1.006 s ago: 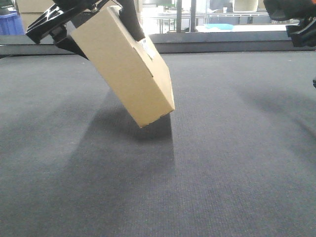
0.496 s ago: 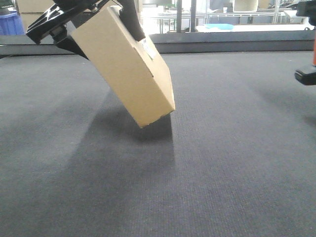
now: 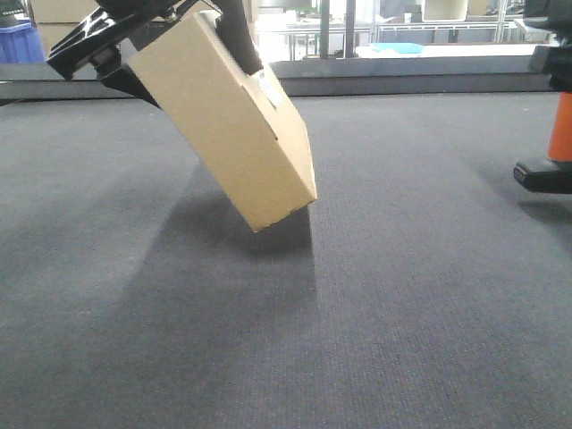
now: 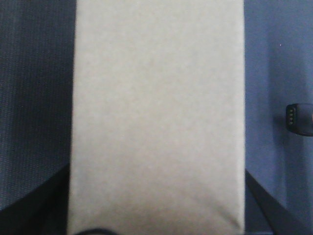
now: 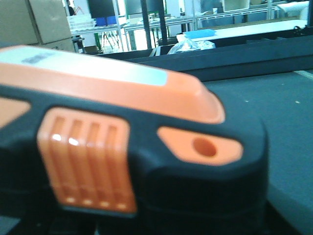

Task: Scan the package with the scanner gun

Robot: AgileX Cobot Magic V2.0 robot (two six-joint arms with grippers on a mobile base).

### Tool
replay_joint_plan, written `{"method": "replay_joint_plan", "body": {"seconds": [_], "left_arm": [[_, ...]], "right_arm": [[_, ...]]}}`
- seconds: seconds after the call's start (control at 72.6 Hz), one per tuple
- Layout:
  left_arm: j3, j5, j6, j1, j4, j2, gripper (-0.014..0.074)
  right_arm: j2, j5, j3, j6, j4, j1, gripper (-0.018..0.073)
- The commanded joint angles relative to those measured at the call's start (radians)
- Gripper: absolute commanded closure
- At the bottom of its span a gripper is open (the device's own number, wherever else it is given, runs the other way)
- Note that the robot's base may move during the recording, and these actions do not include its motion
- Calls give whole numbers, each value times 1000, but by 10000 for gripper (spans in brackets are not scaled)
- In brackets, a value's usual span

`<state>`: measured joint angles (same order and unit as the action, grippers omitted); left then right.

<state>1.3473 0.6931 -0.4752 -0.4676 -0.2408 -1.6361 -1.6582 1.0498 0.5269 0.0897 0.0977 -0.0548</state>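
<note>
- Left pincer point(image 3: 183, 63) pinches the tilted package point(image 3: 241, 143) at 10 o'clock; end-held, it could slip.
- Scanner gun point(image 3: 561, 134) at 3 o'clock; the right pincer holds it; its aim may miss the label point(image 3: 265, 89).
</note>
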Motion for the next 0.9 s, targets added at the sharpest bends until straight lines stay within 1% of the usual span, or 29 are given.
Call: {"method": "replay_joint_plan", "body": {"seconds": [0.0,0.055,0.358,0.468,0.647,0.73,0.813,0.882], "left_arm": [[1,-16,-1,-7,-9,9,708],[1,-16,-1,-7,-9,9,708],[1,-16,-1,-7,-9,9,708],[1,-16,-1,-7,-9,9,708],[1,-19,-1,-7,-9,9,708],[1,-24,-1,-7,-9,9,708],[1,-26,-1,-7,-9,9,708],[1,-26,-1,-7,-9,9,708]], "right_arm": [[5,94,3,4,-65,-5,727],[5,89,3,4,-79,-5,727],[5,59,3,6,-77,-5,727],[3,58,3,63,-77,-5,727],[3,66,3,76,-55,-5,727],[-15,97,3,76,-24,-5,727],[-45,164,3,88,-23,-5,727],[-60,171,3,95,-33,-5,727]]}}
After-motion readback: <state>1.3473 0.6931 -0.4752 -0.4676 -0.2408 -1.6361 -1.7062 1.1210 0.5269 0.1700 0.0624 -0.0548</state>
